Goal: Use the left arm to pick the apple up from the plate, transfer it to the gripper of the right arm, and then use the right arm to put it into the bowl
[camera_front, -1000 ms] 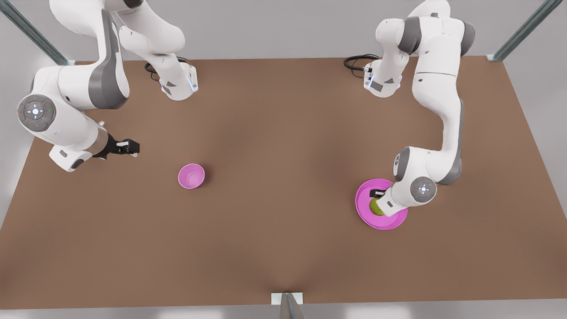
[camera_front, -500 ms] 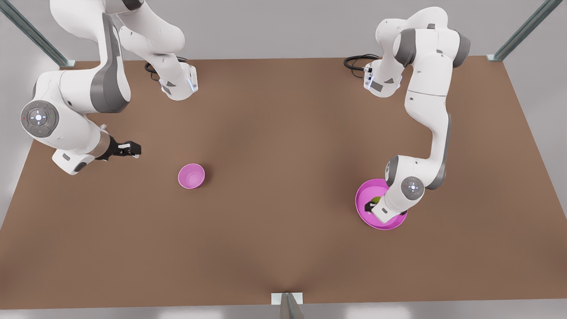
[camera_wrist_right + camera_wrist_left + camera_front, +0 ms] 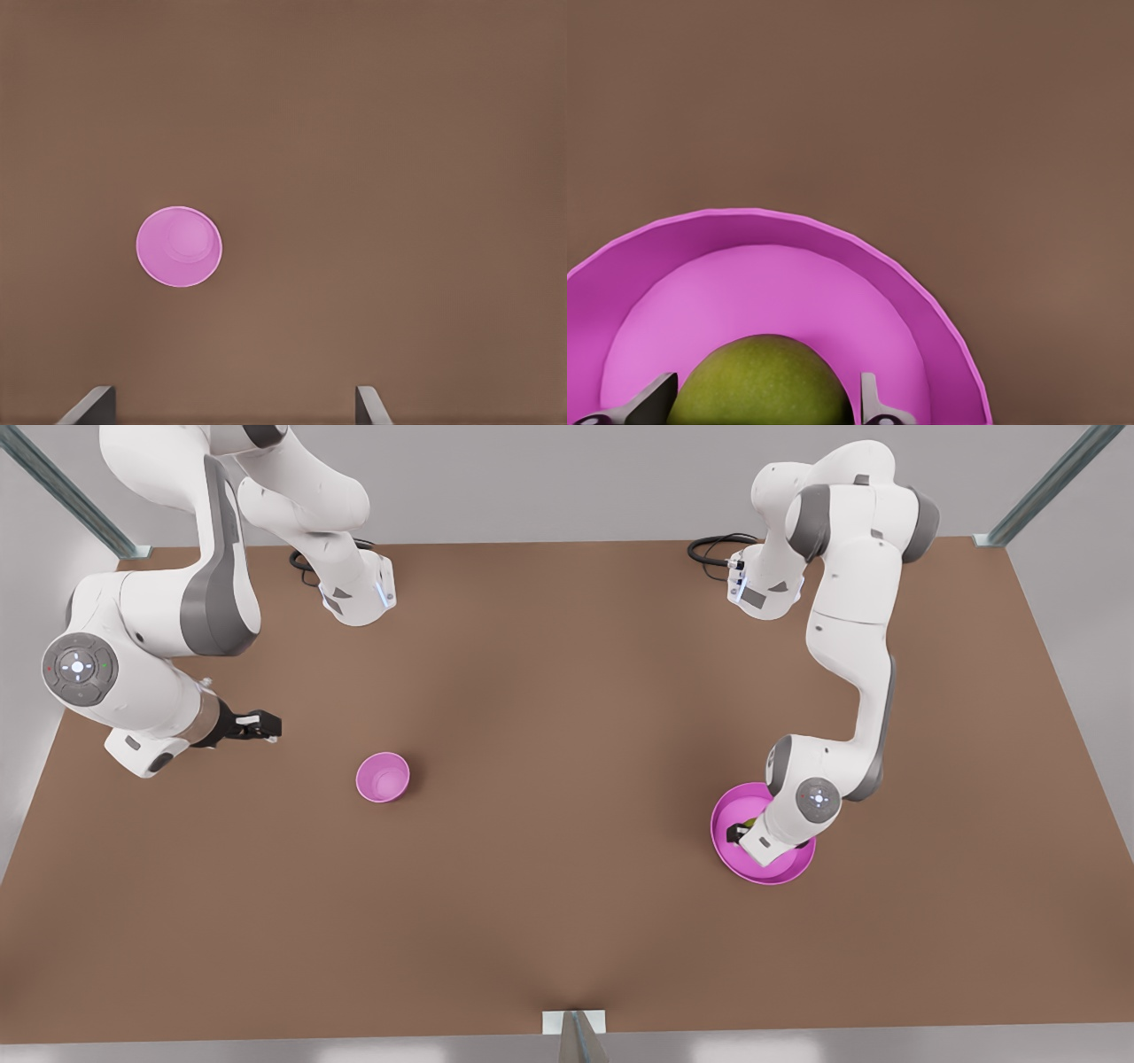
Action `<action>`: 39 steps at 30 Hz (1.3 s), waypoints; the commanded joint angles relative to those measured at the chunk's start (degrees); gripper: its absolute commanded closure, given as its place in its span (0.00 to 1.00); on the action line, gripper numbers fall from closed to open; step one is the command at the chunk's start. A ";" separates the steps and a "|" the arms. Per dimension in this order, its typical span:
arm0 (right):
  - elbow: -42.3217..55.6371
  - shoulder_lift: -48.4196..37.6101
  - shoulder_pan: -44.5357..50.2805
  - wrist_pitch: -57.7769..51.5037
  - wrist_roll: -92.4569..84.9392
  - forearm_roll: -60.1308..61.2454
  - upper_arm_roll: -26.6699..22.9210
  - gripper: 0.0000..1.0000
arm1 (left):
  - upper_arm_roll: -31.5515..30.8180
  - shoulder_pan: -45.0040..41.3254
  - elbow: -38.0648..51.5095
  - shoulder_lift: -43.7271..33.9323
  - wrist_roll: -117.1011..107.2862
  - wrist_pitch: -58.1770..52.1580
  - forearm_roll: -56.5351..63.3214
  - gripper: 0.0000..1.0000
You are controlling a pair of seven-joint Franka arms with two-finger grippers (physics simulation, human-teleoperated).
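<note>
Left gripper [image 3: 757, 403] straddles the apple [image 3: 757, 381] on the plate [image 3: 780, 230], fingers spread at either side; whether they touch it is unclear. Plate sits right of the table's [image 3: 567, 691] middle. Right gripper [image 3: 257, 724], fingers apart, waits to the left of the bowl [image 3: 383, 777].

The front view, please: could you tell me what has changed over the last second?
The left gripper came down over the plate, and its fingers now straddle the apple, which still sits on the plate; whether they grip it yet is unclear. The right gripper shifted only slightly and waits open above the table. The bowl stayed put.
</note>
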 commanded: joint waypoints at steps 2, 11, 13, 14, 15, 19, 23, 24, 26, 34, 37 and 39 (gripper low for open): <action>0.03 0.03 0.01 -0.04 -0.06 0.00 0.01 0.00 | 0.00 -0.04 0.03 0.15 -1.13 0.18 0.00 0.00; 0.38 0.82 0.01 0.05 -0.06 0.00 0.01 0.00 | 0.00 0.05 -0.41 0.24 -0.96 -0.25 0.00 0.00; 0.47 1.00 -0.08 0.05 -0.06 -0.09 0.01 0.00 | 0.00 0.05 -0.50 0.24 -1.04 -1.05 0.00 0.00; 0.47 1.00 -0.08 0.05 -0.06 -0.09 0.01 0.00 | 0.00 0.05 -0.50 0.24 -1.05 -1.05 0.00 0.00; 0.47 1.09 -0.08 0.05 0.02 -0.09 0.01 0.00 | 0.00 0.05 -0.50 0.24 -1.05 -1.05 0.00 0.00; 0.47 1.09 -0.08 0.05 0.11 -0.09 0.01 0.00 | 0.00 0.05 -0.50 0.24 -1.05 -1.05 0.00 0.17; 0.99 1.18 -0.08 0.05 0.11 -0.09 0.01 0.00 | 0.00 0.05 -0.41 -0.90 -1.13 -0.96 -0.35 0.17; 0.99 1.18 -0.08 0.05 0.11 -0.09 0.01 0.00 | 0.00 0.58 -0.41 -1.34 -1.05 -0.96 -0.35 0.17; 1.17 1.18 -0.08 -0.04 0.11 0.00 0.01 0.00 | 0.00 0.67 -0.15 -2.57 -1.05 -2.18 -5.27 0.17; 13.02 19.62 0.18 2.78 -29.40 35.05 0.71 0.00 | -18.01 0.32 31.66 5.33 -10.18 -32.16 -49.04 0.17; 20.33 32.46 -1.04 4.27 -53.23 50.53 6.50 0.00 | -22.32 0.05 36.85 11.93 -9.92 -26.98 -57.74 0.17; 20.42 35.18 -1.57 8.48 -65.87 51.24 9.40 0.00 | -23.81 -0.12 42.91 16.93 -8.00 -25.57 -58.09 0.17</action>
